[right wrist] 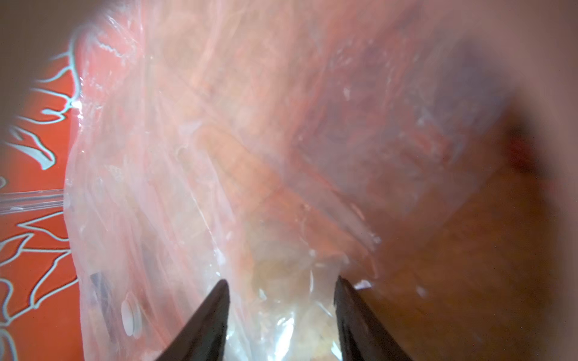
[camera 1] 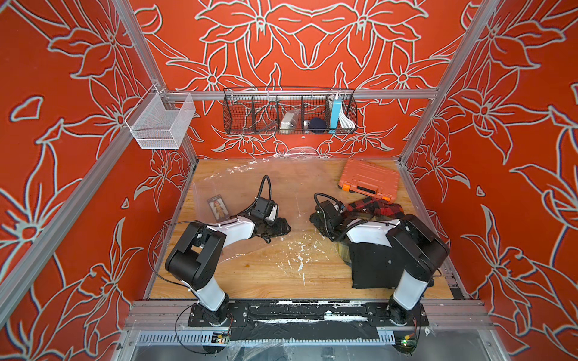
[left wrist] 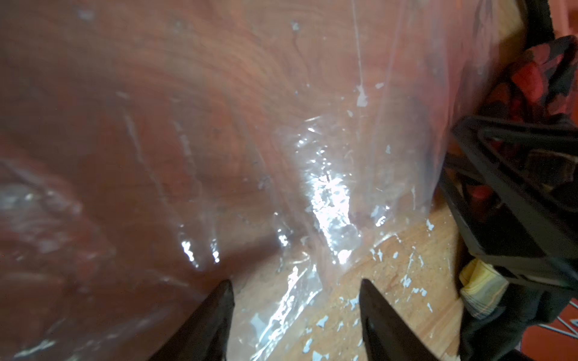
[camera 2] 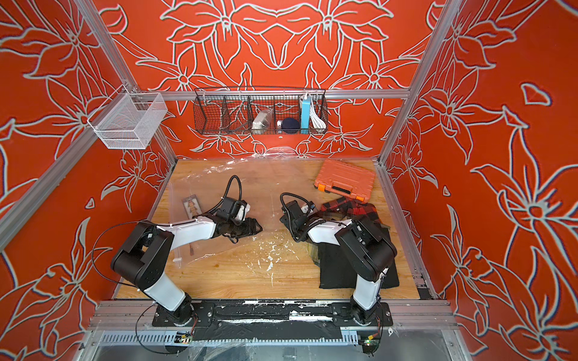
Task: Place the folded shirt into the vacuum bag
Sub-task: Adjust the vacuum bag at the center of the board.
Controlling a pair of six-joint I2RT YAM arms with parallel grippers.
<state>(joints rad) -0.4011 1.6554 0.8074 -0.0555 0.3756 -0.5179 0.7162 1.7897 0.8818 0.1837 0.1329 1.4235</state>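
The vacuum bag (camera 1: pixel 237 187) (camera 2: pixel 212 187) is a clear crinkly sheet lying from the back left to the middle of the wooden table. My left gripper (camera 1: pixel 287 229) (left wrist: pixel 294 283) sits low at the bag's near edge. It is open, with a fold of the bag (left wrist: pixel 312 187) between its fingers. My right gripper (camera 1: pixel 312 218) (right wrist: pixel 281 281) faces it from the right and is also open over bag plastic (right wrist: pixel 219 156). The bag's white valve disc (right wrist: pixel 131 315) shows beside it. The folded shirt (camera 1: pixel 372 268) (camera 2: pixel 337 268), black, lies flat under my right arm.
A red plaid garment (camera 1: pixel 375 208) lies crumpled behind my right wrist, next to an orange tool case (camera 1: pixel 369 179) at the back right. A small card (camera 1: pixel 218 208) shows through the bag. A black wire basket (camera 1: pixel 289 114) and a white mesh basket (camera 1: pixel 161 120) hang on the walls.
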